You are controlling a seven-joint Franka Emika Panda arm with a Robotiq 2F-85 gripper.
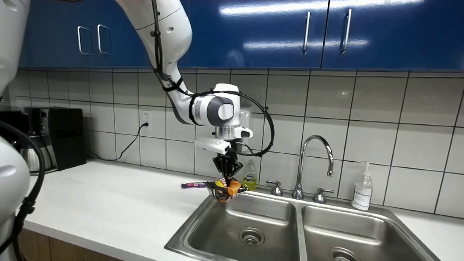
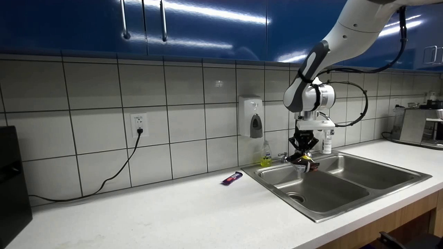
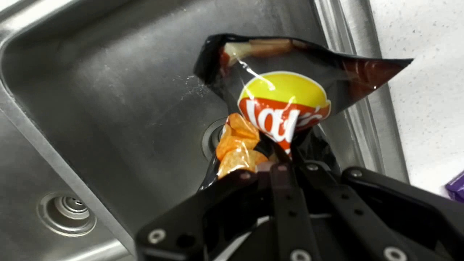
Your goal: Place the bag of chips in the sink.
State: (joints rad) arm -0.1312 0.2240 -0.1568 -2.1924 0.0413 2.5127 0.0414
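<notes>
Lay's bag of chips (image 3: 286, 87), clamped in gripper (image 3: 290, 157) above sink (image 3: 127, 119)

The bag of chips is pinched between the gripper's fingers, which are drawn together on its film; the fingertips are partly covered by folds and cannot be fully made out. It is held in the air over the basin nearer the purple bar (image 2: 232, 178). In the wrist view, one corner of it is seen across the rim and the edge of the bench (image 3: 427, 119).

Hidden or cut off: a near drain (image 3: 209, 141) is partly covered by the bag in the wrist view, while the far drain (image 3: 69, 212) is shown whole. The purple bar is cut off by the edge of the wrist view. The arm (image 1: 166, 32) is cut off at the top in both exterior views. A black machine (image 2: 14, 183) is cut off by the edge in an exterior view.

Writing: "Lay's" is read in white on a yellow and red emblem, creased toward the pinch. Orange chips are pictured beside it; other print is lost in folds and glare. The lettering on the purple bar, the bottle of yellow liquid (image 1: 250, 177), the pump bottle (image 1: 362, 190) and the wall dispenser (image 2: 251, 117) is too small to be read.
</notes>
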